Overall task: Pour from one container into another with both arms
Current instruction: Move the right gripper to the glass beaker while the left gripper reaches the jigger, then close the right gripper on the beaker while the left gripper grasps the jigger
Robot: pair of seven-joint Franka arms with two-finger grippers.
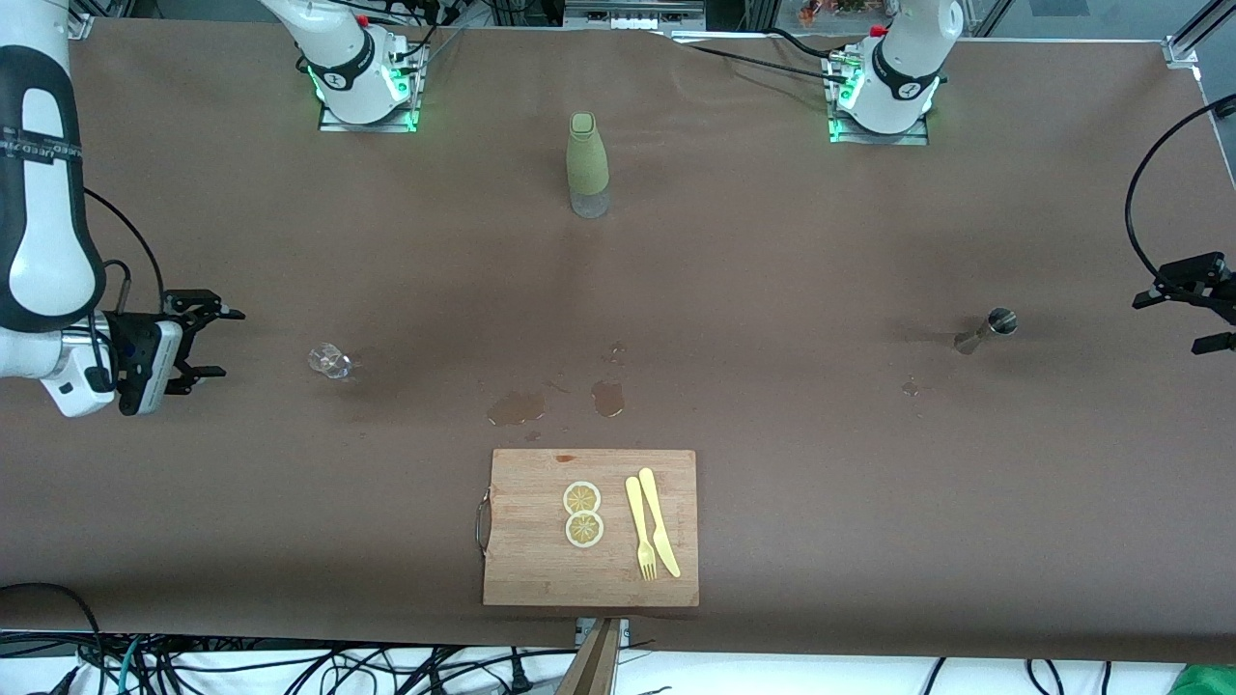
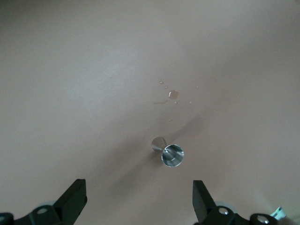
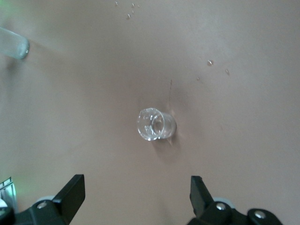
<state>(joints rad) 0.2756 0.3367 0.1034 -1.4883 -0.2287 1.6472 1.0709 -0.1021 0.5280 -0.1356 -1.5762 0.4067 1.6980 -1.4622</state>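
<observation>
Front view coverage starts nearest the camera with a wooden cutting board point(image 1: 541, 569), on which two lemon slices point(image 1: 583, 514) are laid one just above the other, with a yellow plastic fork point(image 1: 638, 528) and a yellow plastic knife point(image 1: 660, 522) lying side by side next to them. A metal handle point(image 1: 482, 522) is fixed to the board's edge toward the right arm's end. Farther from the camera, wet patches point(image 1: 555, 402) are seen on the brown table point(image 1: 869, 521).

Farther still, a small clear glass point(image 1: 329, 361) is seen toward the right arm's end; whether it stands or lies cannot be told. The right gripper point(image 1: 214, 342) is held low at that end of the table, well apart from the glass, its fingers pointed mostly downward. The jaws are spread wide and nothing is held. In the right wrist view the glass point(image 3: 156, 124) is framed between the two finger tips point(image 3: 70, 192).

At about the same depth, toward the left arm's end, a steel jigger point(image 1: 987, 328) is standing on the table. The left gripper point(image 1: 1202, 311) is seen at the table's edge there, fingers parted and empty, aimed at the jigger. The jigger point(image 2: 171, 153) is shown with its open mouth upward in the left wrist view.

Farthest, between the two bases, a green bottle point(image 1: 587, 164) with a clear bottom is standing upright.
</observation>
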